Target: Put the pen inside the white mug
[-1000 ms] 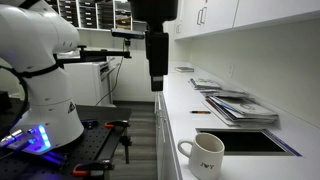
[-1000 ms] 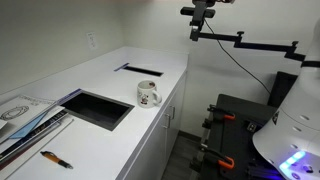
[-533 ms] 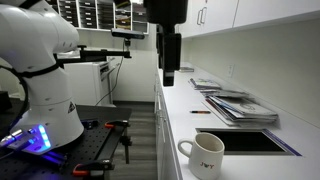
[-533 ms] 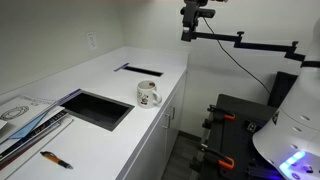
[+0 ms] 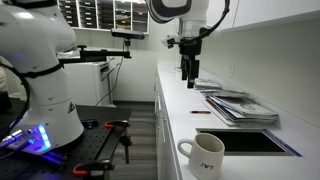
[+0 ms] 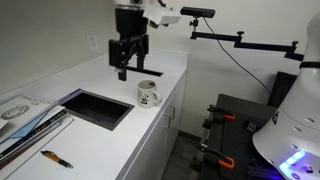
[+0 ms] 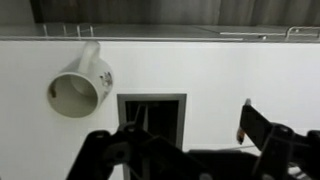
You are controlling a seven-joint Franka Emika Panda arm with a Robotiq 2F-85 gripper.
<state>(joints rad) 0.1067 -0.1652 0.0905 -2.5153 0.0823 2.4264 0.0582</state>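
Observation:
The white mug (image 5: 203,155) stands upright near the counter's front edge, and it also shows in the other exterior view (image 6: 148,94). In the wrist view the mug (image 7: 82,88) lies at the upper left with its handle toward the edge. The pen (image 6: 55,159) lies flat on the counter, far from the mug, beyond the dark recess; in an exterior view it is a small dark stick (image 5: 203,112). My gripper (image 6: 123,68) hangs above the counter behind the mug, open and empty, as both exterior views show (image 5: 189,76). In the wrist view my gripper (image 7: 185,150) has its fingers spread wide. The pen is at the right of the wrist view, partly hidden behind the right finger.
A dark rectangular recess (image 6: 100,108) is set into the counter between mug and pen, also seen from the wrist (image 7: 152,115). Stacked magazines (image 5: 240,105) lie by the wall. The robot base (image 5: 40,80) and a camera boom (image 6: 240,40) stand off the counter.
The arm has swung from high beside the counter edge to over the counter and has come lower, closer to the mug. The mug and pen have not moved.

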